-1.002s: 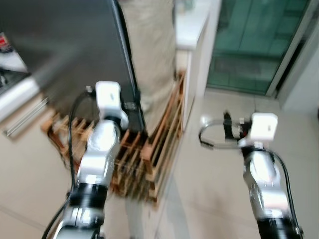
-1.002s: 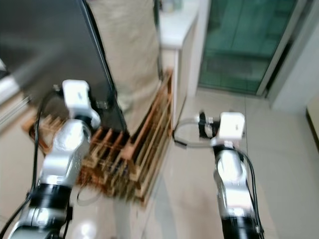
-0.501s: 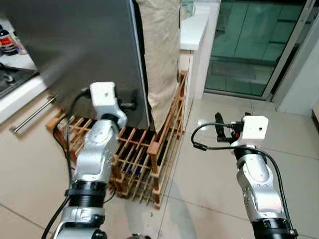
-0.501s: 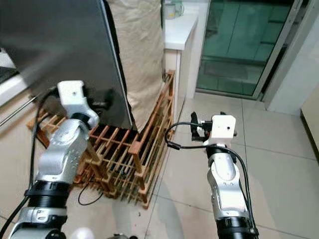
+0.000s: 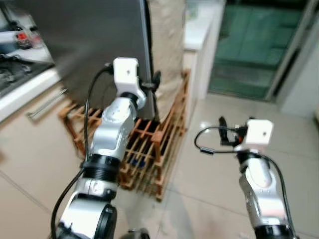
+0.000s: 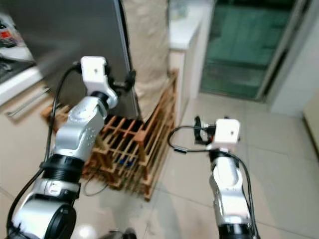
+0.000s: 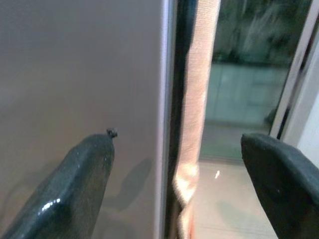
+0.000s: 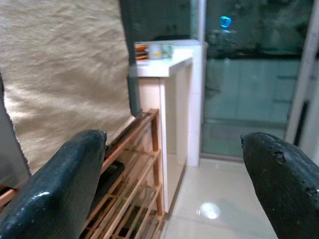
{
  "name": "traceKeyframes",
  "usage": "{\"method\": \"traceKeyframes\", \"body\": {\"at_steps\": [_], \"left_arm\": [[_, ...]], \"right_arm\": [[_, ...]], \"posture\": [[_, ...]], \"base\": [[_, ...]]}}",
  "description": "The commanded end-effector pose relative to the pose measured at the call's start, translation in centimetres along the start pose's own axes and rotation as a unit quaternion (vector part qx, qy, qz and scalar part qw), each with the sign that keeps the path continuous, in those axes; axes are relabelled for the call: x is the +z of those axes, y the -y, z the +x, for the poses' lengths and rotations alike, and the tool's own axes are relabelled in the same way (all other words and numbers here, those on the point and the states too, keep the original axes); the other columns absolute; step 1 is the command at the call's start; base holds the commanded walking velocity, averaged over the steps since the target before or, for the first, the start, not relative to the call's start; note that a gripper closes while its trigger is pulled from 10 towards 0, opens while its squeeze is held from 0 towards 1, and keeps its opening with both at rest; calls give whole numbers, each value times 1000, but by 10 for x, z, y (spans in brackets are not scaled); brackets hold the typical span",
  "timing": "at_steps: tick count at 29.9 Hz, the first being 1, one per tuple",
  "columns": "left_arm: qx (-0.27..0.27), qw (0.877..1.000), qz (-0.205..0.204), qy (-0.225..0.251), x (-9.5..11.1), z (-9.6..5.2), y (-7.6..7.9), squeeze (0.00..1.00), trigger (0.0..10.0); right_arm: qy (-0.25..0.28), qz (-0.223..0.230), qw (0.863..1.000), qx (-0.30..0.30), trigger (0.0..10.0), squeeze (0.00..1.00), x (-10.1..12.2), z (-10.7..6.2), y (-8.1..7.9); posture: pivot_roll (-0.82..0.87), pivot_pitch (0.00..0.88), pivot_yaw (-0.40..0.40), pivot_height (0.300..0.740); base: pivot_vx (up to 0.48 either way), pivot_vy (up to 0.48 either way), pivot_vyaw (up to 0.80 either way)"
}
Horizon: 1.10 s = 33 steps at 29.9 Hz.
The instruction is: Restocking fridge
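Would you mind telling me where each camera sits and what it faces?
Left and right eye views: on the head, looking down at both silver arms, the wooden rack and grey fridge door.
Left wrist view: along the open left gripper, facing the door's edge and beige cloth.
Right wrist view: along the open right gripper, facing the rack, cloth and white counter.
Shared: both wrist views catch the cloth.

Left gripper (image 6: 130, 79) is raised at the grey fridge door (image 6: 75, 35) edge; wooden rack (image 6: 137, 144) stands below it; right gripper (image 6: 198, 130) hovers beside the rack.
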<state>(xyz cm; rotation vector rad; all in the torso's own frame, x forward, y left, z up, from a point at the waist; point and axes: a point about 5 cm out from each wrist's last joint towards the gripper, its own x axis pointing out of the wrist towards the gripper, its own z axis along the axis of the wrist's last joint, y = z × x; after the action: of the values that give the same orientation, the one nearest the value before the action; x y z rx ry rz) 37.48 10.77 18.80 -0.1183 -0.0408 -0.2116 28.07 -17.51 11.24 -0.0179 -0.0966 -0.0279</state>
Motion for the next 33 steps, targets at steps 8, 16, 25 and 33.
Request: {"method": "traceKeyframes", "body": {"at_steps": [8, 16, 25, 33], "left_arm": [[-7, 999, 26, 29, -15, -69, -50, 0, 10000], [100, 994, 39, 28, -35, -137, -81, 0, 10000], [33, 997, 28, 57, -25, -129, -39, 0, 10000], [15, 998, 15, 63, -17, -116, -34, 0, 10000]], "right_arm": [[58, -24, 996, -60, 10000, 0, 30, -37, 15], [55, -28, 995, -74, 10000, 0, 36, -74, 23], [51, -24, 995, -87, 10000, 0, 32, -71, 26], [46, -19, 995, -88, 10000, 0, 31, -64, 23]], "posture": [[-190, 0, 158, 740], [-170, 0, 120, 740], [-159, 0, 111, 740], [-173, 0, 123, 740]], "base": [[0, 0, 0], [0, 0, 0], [250, 0, 0], [480, 0, 0]]}}
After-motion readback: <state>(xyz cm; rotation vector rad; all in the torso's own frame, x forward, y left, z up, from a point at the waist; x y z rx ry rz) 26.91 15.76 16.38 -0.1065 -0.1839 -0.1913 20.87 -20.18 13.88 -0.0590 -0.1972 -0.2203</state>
